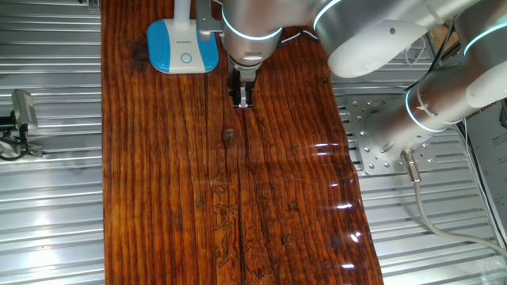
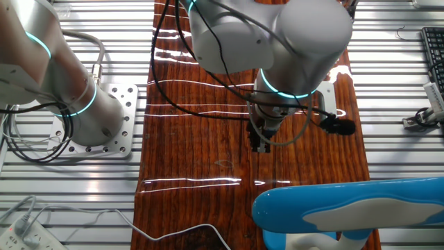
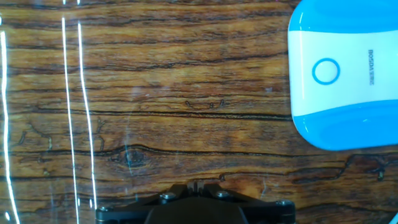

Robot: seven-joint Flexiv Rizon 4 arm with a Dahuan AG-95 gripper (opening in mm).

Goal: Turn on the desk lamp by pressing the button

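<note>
The desk lamp (image 1: pixel 182 46) stands at the far left of the wooden table, its base blue at the sides with a white band and a slim white neck behind. The button (image 1: pixel 186 57) is a small ring on the base; in the hand view the button (image 3: pixel 325 71) is a blue ring on the white band of the lamp base (image 3: pixel 348 118), upper right. My gripper (image 1: pixel 242 99) hangs over bare wood to the right of the base, apart from it. Its fingertips (image 3: pixel 194 185) touch each other with nothing between them. The other fixed view shows the gripper (image 2: pixel 260 144) beyond the lamp (image 2: pixel 347 208).
The wooden table (image 1: pixel 238 206) is a narrow plank over ribbed metal. A metal mounting plate (image 1: pixel 380 134) with the arm's foot lies right of it. A white power strip (image 2: pixel 21 236) and cable lie near the lamp side; a black object (image 2: pixel 340 126) sits by the table edge.
</note>
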